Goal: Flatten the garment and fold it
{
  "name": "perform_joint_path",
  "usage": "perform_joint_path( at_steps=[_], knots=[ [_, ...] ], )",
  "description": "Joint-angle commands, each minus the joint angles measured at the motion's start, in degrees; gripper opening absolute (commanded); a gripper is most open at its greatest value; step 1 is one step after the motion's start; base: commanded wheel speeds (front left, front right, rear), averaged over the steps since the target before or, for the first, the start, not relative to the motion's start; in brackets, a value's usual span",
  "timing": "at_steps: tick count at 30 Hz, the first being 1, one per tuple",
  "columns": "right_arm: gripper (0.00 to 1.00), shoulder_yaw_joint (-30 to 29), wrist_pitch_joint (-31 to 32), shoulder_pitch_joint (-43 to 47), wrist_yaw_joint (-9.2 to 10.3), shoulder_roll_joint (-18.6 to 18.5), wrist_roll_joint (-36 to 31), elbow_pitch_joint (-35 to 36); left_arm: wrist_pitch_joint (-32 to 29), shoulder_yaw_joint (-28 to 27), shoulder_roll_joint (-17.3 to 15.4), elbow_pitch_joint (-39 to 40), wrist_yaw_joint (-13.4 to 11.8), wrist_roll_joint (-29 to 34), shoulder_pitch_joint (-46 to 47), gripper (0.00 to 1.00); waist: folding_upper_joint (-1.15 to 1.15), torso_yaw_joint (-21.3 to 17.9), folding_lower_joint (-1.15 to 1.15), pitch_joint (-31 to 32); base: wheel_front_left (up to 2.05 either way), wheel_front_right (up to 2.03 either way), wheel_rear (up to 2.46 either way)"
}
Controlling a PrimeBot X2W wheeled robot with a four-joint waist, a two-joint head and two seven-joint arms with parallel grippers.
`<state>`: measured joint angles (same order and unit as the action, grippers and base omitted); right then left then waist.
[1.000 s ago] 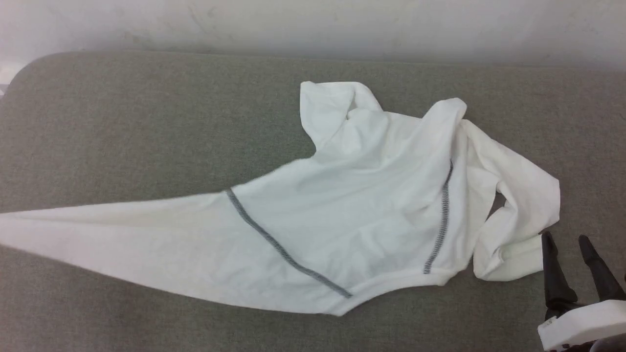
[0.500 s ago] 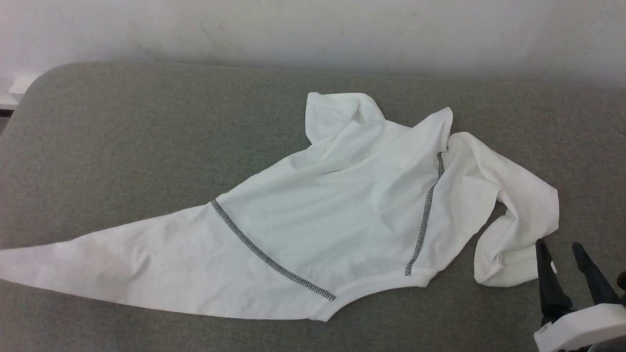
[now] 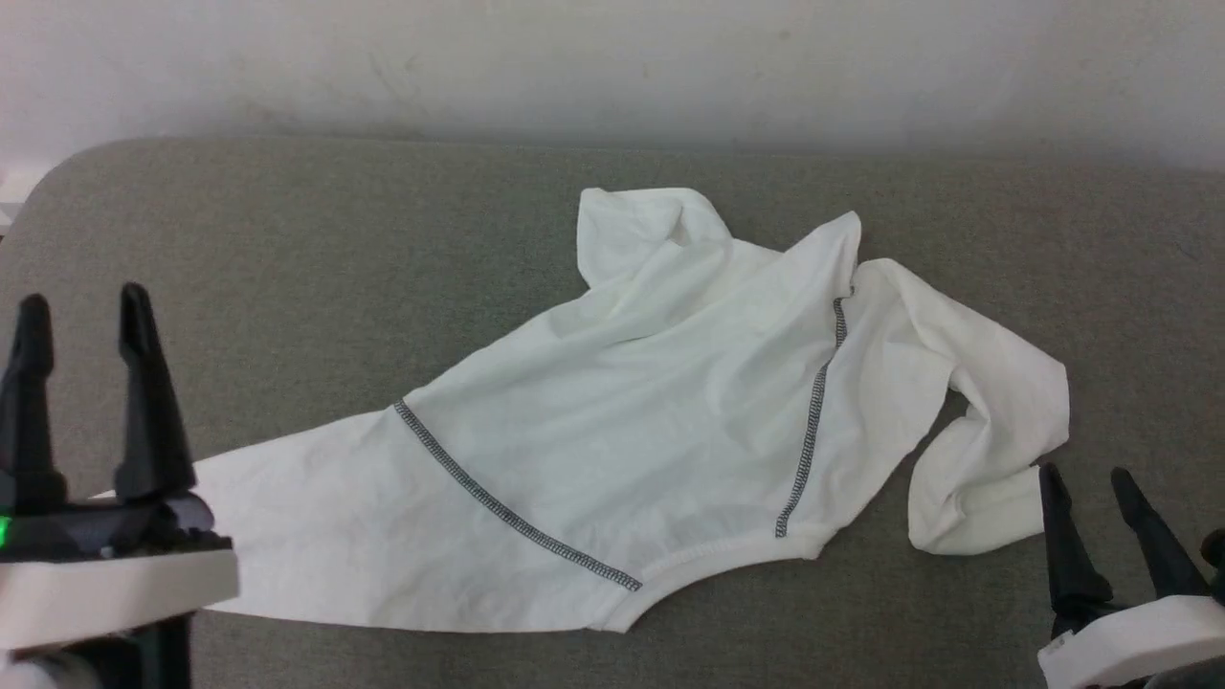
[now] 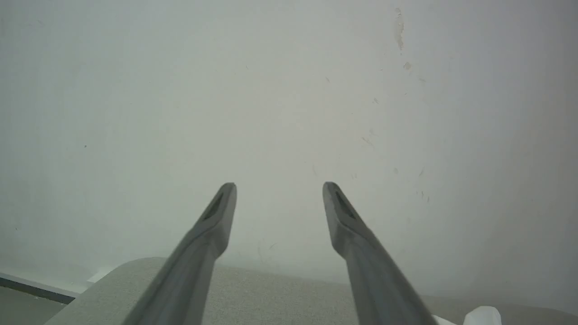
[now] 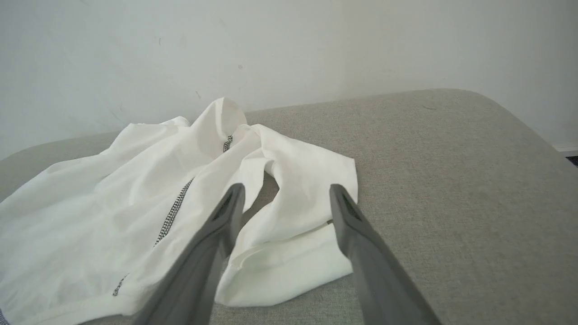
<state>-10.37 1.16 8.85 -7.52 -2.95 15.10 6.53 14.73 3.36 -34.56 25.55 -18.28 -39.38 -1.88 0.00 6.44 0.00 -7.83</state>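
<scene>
The white garment (image 3: 651, 421) lies rumpled on the grey upholstered surface (image 3: 287, 268).

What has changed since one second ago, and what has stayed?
The left gripper has opened and come into the head view, apparently letting go of the long sleeve: taut before, it now lies slack. The right gripper stays open by the other cuff; the shirt stays crumpled.

Thin white matt cloth garment (image 3: 651, 411), coarse grey woven-fabric table (image 3: 287, 268), scuffed matt wall (image 3: 612, 67)
</scene>
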Motion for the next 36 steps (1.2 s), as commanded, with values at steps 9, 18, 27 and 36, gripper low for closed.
perform_joint_path(
  at_steps=[9, 18, 27, 36],
  knots=[
    [1.0, -0.1, -2.2, 1.3, 0.03, 0.1, 0.9, 0.1, 0.3, 9.4, 15.8, -5.7, 2.4, 12.8, -10.4, 1.0, 0.0, -1.4, 0.0, 0.0, 0.0, 0.0, 0.0],
    [1.0, 0.4, -2.9, 1.6, 0.03, 0.1, 0.9, -0.3, 0.3, 8.5, 20.3, -9.0, 6.4, 17.1, -11.7, 1.0, 0.0, 1.4, 0.0, -0.6, 0.0, 0.0, 0.0],
    [1.0, 4.1, 4.5, -7.8, 0.03, 0.1, -4.2, 1.1, 0.3, 8.1, 22.6, -10.6, 9.9, 18.7, -8.7, 1.0, 0.0, 3.7, 0.0, -3.2, 0.0, 0.0, 0.0],
    [1.0, 5.2, 20.2, -9.7, 0.03, 0.1, -3.1, -4.8, 0.3, 9.0, 25.0, -13.1, 12.6, 19.3, -6.2, 1.0, 0.0, 6.8, 0.0, -5.7, 0.0, 0.0, 0.0]
  ],
)
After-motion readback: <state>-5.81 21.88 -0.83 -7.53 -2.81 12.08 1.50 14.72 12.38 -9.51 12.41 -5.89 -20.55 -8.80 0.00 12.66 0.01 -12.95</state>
